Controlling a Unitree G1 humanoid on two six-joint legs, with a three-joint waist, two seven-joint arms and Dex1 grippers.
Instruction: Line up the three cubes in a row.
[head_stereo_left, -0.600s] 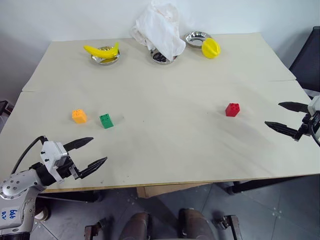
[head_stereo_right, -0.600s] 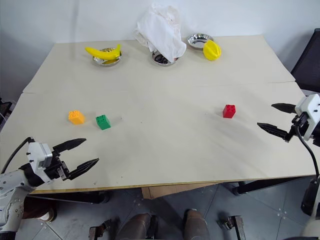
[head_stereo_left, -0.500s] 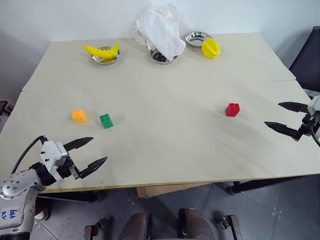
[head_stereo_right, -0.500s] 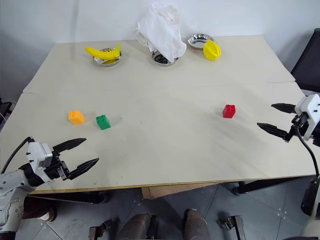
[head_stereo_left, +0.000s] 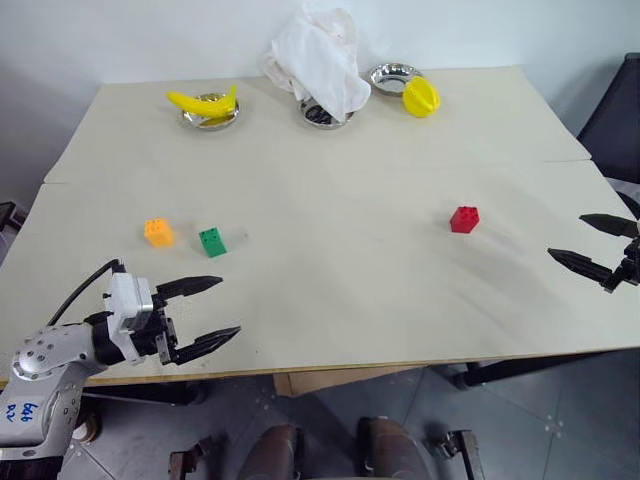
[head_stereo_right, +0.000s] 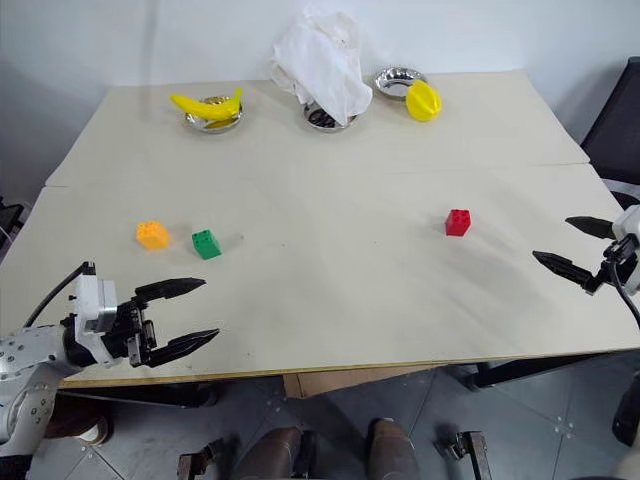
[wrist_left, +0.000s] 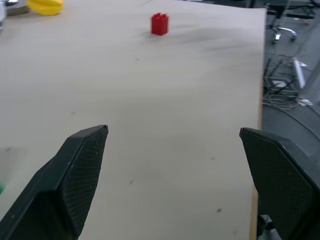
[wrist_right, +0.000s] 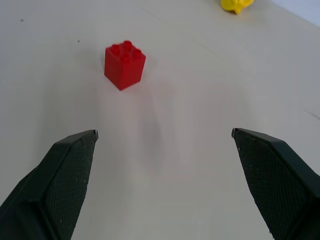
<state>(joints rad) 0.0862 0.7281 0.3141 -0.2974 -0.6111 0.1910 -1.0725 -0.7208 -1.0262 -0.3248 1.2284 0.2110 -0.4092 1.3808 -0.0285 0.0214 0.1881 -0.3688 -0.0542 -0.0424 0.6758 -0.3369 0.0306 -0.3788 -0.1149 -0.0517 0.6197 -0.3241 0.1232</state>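
Since the orange cube (head_stereo_left: 157, 231) and green cube (head_stereo_left: 211, 241) sit near each other on your left of the table (head_stereo_left: 330, 300) while the red cube (head_stereo_left: 464, 219) lies well apart to the right, you likely need to bring red over to finish the row. Your right gripper (head_stereo_left: 590, 247) hangs near the table's right edge, aimed at red, jaws wide apart, holding nothing. Your left gripper (head_stereo_left: 207, 312) hovers at the near edge, short of green, also spread wide and empty.

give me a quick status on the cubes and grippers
Left gripper and right gripper open, empty. Orange cube and green cube close together, red cube far apart. Nothing between.
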